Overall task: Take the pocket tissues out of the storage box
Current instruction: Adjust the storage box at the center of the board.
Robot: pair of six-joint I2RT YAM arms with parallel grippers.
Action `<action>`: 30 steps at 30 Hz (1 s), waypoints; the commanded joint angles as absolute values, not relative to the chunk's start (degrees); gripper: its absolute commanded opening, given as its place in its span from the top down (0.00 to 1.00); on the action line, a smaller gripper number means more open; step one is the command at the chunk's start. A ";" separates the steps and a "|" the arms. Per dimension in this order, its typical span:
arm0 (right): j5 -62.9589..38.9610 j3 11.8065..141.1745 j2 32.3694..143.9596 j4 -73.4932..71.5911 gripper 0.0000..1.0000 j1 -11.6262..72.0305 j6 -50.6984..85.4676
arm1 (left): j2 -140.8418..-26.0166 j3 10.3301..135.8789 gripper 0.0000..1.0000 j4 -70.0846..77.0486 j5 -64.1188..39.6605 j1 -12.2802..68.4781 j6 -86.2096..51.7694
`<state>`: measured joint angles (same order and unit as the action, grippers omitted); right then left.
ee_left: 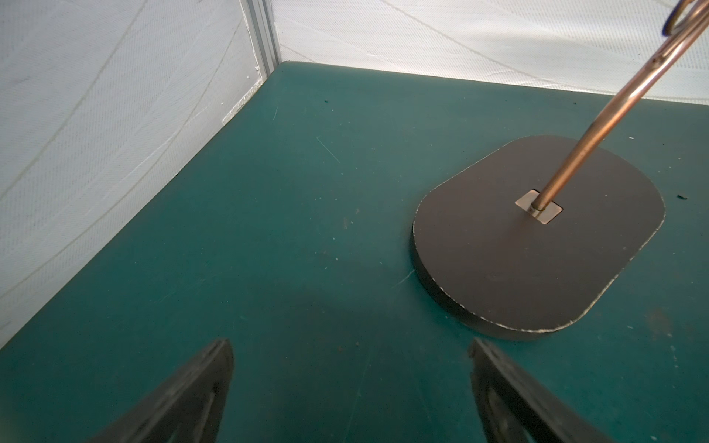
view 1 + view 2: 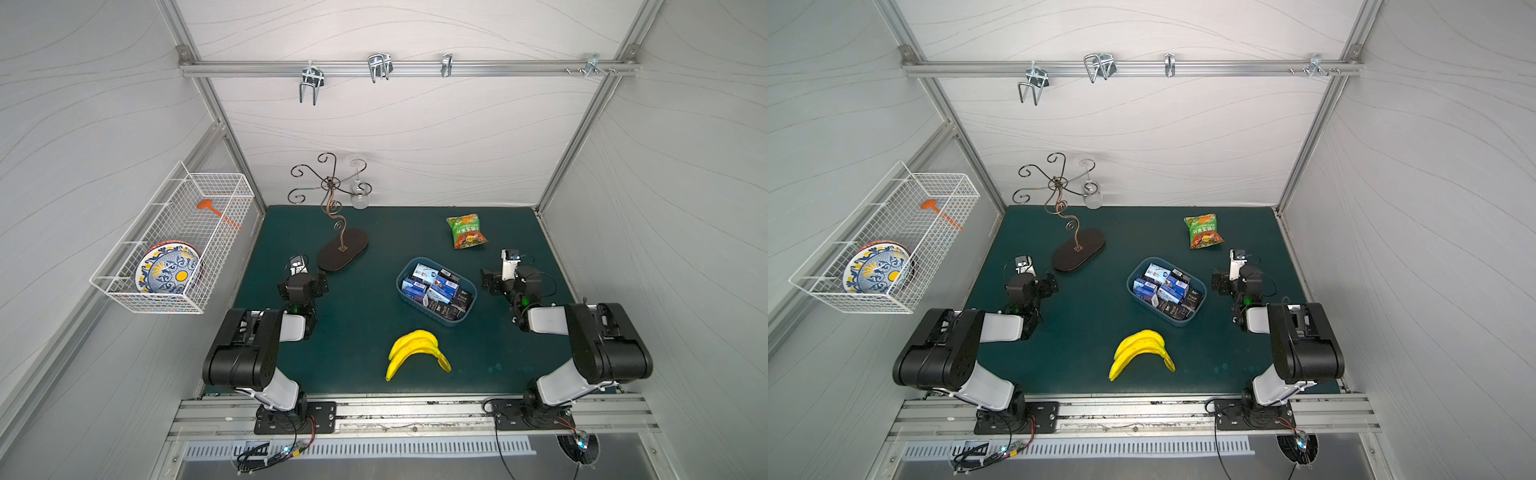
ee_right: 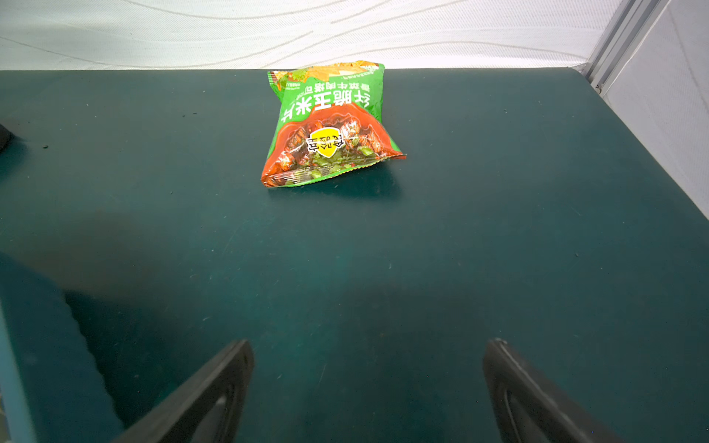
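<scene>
Right of mat (image 2: 357, 316) centre, storage box (image 2: 415, 306) held all pocket tissues (image 2: 436, 286); long axis slanted, one end toward right gripper (image 3: 370, 341), near, wide open, empty. Left gripper (image 1: 351, 341) open, empty, well apart.

we get bright, even overhead light, soft shadows, slight blur + wide-angle bending at edges in both top views.
</scene>
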<state>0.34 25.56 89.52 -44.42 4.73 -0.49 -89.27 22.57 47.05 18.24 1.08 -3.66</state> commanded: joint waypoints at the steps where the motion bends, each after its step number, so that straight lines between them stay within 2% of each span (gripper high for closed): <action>1: -0.33 26.28 89.85 -43.55 0.01 4.34 -0.26 | -88.86 23.03 0.05 50.18 16.91 0.38 -4.13; 3: -1.45 28.10 88.73 -40.91 0.01 4.70 -1.00 | -87.97 23.40 0.09 49.87 18.80 0.55 -3.98; 5: 1.35 39.20 85.96 -18.52 0.01 5.73 -0.25 | -83.94 27.49 0.07 38.08 24.24 1.78 -4.72; 6: 1.07 42.83 85.90 -12.16 0.01 5.51 1.38 | -82.70 29.56 0.06 32.84 26.09 2.12 -4.66; 11: 1.76 40.03 79.30 -11.88 0.01 8.86 1.83 | -73.61 30.69 0.04 21.79 37.68 4.83 -7.65; 13: 4.36 40.81 76.13 -7.78 0.01 10.57 1.84 | -70.54 34.96 0.07 9.27 40.27 5.12 -12.00; 16: 6.73 42.42 71.76 -0.87 0.01 12.51 2.54 | -68.34 45.71 0.09 -17.78 46.10 6.94 -27.64; 19: 6.57 45.45 69.39 7.88 0.01 12.91 5.44 | -66.86 53.03 0.12 -39.33 50.34 13.63 -43.78; 22: 6.04 46.47 68.37 12.72 0.01 13.55 7.68 | -67.54 58.96 0.15 -55.00 46.65 22.72 -56.17; 27: 6.77 46.05 68.42 15.64 0.01 15.67 9.57 | -70.38 61.57 0.24 -58.92 37.23 35.52 -64.37; 30: 7.10 44.97 69.15 15.00 0.01 16.66 10.10 | -74.62 62.95 0.26 -58.10 37.48 45.01 -68.90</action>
